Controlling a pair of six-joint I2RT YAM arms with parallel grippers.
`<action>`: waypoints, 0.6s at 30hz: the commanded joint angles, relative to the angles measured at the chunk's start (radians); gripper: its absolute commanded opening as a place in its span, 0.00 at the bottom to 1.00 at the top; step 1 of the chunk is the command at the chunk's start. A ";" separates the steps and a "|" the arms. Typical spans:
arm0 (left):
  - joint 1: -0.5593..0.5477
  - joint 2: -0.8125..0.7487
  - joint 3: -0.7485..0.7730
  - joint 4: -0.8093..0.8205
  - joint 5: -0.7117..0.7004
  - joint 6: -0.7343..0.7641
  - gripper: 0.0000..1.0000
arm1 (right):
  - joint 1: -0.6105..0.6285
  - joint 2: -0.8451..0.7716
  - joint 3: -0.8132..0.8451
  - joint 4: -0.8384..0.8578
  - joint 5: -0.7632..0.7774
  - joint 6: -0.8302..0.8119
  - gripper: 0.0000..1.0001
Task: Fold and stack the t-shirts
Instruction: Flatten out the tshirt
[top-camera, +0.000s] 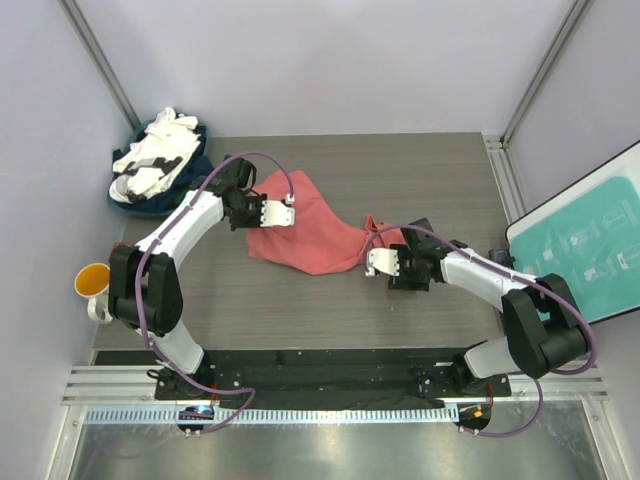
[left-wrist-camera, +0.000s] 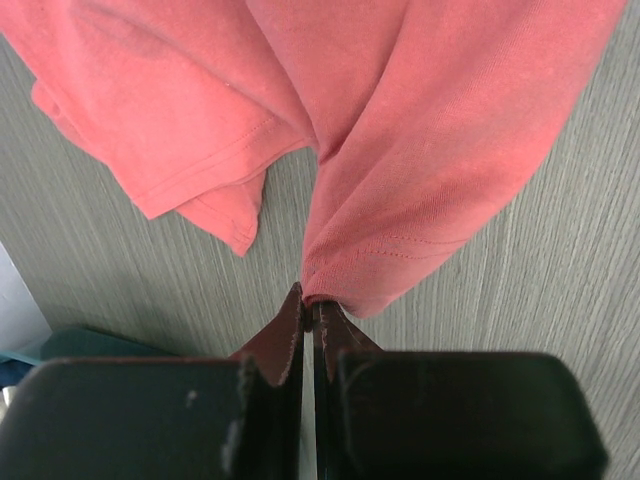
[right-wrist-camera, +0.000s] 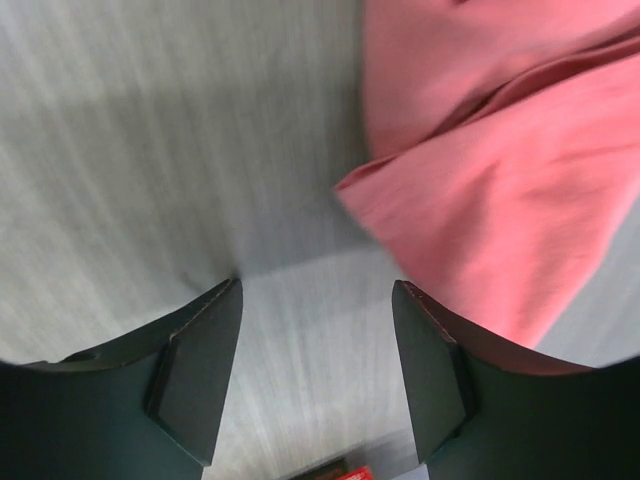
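A coral-red t-shirt (top-camera: 305, 238) lies crumpled on the dark wood-grain table (top-camera: 420, 180), one corner trailing right. My left gripper (top-camera: 283, 212) holds up its upper left part. In the left wrist view the left gripper (left-wrist-camera: 310, 300) is shut on a folded hem of the red shirt (left-wrist-camera: 420, 130). My right gripper (top-camera: 375, 263) sits just below the shirt's right corner. Seen from the right wrist, the right gripper (right-wrist-camera: 318, 300) is open over bare table, the red cloth (right-wrist-camera: 500, 170) beside its right finger (right-wrist-camera: 430, 360) and nothing between the jaws. More t-shirts, white and dark navy (top-camera: 158, 160), lie heaped at the back left.
An orange-lined mug (top-camera: 92, 282) stands at the table's left edge. A teal board (top-camera: 585, 240) leans at the right. Metal frame posts rise at both back corners.
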 joint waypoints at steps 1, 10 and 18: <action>-0.007 0.006 0.048 0.010 0.001 -0.003 0.00 | 0.008 0.048 -0.015 0.173 -0.008 -0.019 0.67; -0.009 0.012 0.056 0.013 -0.003 -0.009 0.00 | 0.040 0.135 0.037 0.236 -0.031 -0.006 0.50; -0.009 0.011 0.048 0.015 -0.009 -0.009 0.00 | 0.051 0.103 0.060 0.171 -0.027 -0.048 0.08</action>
